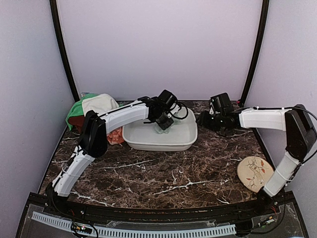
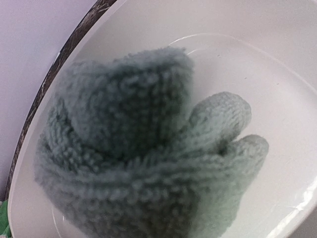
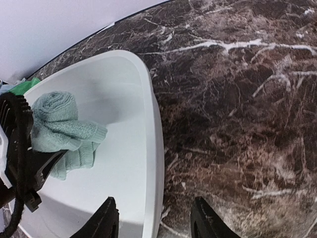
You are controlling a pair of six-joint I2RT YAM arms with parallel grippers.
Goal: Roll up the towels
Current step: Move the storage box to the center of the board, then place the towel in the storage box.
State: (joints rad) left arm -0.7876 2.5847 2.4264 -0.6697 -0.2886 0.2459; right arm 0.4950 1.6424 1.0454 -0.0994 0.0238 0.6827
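**One roll over the basin, a heap to go**

The left pincer (image 1: 165, 120) hangs over the basin (image 1: 148, 141) at the back of the bench (image 1: 173, 173), and it looks clamped on the sage towel (image 2: 138, 148). Its own fingers are hidden behind the cloth in its wrist view. The right wrist view, though, shows the roll held against it, just above the basin floor with a shadow beneath.

And that towel is rolled: a loose, bunched fold at one end, thick fuzzy loops, two loose ends poking out to one side. Not the neatest cylinder!

The right pincer (image 3: 154, 220) is spread, holding nothing, just beside the basin's right rim.

Now the rest. At the back left lies a heap: cream towel (image 1: 101, 103) on top, green towel (image 1: 77, 110) under it, orange towel (image 1: 115, 138) peeking out by the left arm. All are crumpled, none rolled.

My read: one towel rolled and about to be set down, three left, so the job is early
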